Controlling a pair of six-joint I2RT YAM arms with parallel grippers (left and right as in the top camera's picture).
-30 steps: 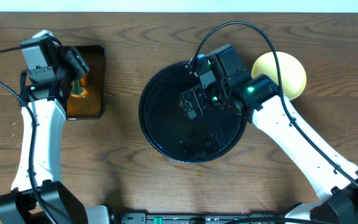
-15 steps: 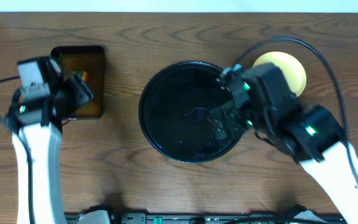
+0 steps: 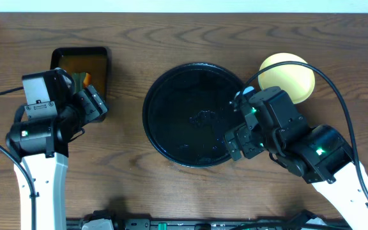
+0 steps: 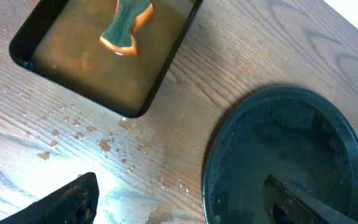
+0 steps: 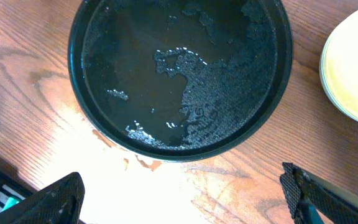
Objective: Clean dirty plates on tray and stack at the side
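Observation:
The round black tray (image 3: 171,108) sits mid-table, wet and holding no plates; it also shows in the left wrist view (image 4: 272,143) and the right wrist view (image 5: 135,37). A pale yellow plate (image 3: 287,78) rests on the wood right of the tray and looks clean in the right wrist view (image 5: 353,68). No mint-blue plate shows. My left gripper (image 3: 94,103) is open and empty between the two trays (image 4: 185,205). My right gripper (image 3: 236,144) is open and empty over the tray's front right rim (image 5: 188,202).
A rectangular black tray of brown liquid (image 3: 101,70) stands at the back left with a green-and-orange sponge (image 4: 126,28) in it. Water drops and orange flecks lie on the wood (image 4: 104,143) between the trays and by the round tray's front rim (image 5: 145,163).
My left arm has pulled back from the liquid tray toward the front. My right arm has withdrawn from over the round tray's back right to its front right rim.

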